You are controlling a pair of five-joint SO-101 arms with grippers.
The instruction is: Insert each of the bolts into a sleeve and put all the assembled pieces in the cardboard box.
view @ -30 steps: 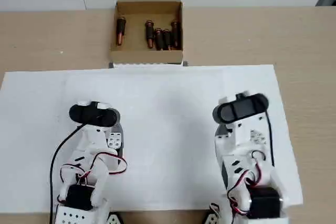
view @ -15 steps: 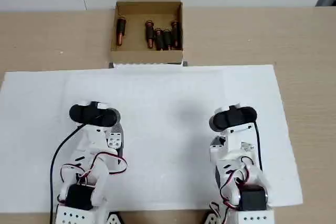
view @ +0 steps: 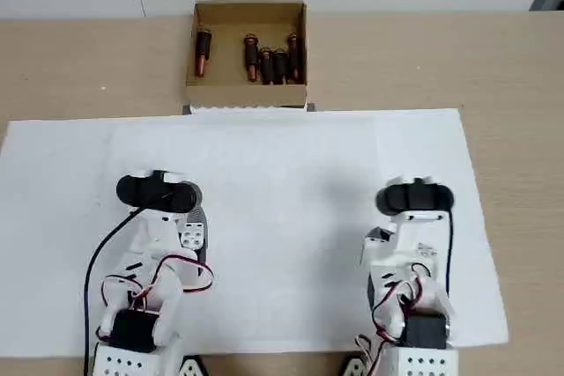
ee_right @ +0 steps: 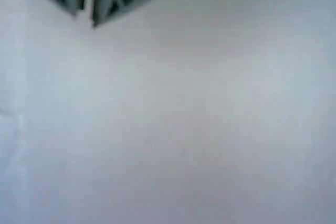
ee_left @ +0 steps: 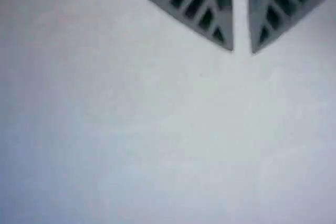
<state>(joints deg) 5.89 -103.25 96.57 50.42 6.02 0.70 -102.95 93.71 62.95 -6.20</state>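
The cardboard box [view: 248,94] stands at the far side of the table. Inside it lie several assembled bolt-and-sleeve pieces, dark with copper ends: one alone [view: 203,51] and a cluster [view: 272,59] beside it. The left arm [view: 159,193] and the right arm [view: 414,198] are both folded back near their bases, well short of the box. My left gripper [ee_left: 242,51] hangs just above the white paper, shut, with only a thin slit between its grey ribbed fingers. My right gripper [ee_right: 84,20] is also shut and holds nothing.
A large white paper sheet [view: 282,173] covers the near part of the wooden table [view: 79,59]. The box sits just beyond the sheet's far edge. A black cable [view: 101,253] runs along the left arm.
The right arm has drawn back toward its base and folded down, its dark wrist block shifting toward the near right. The left arm has kept still.
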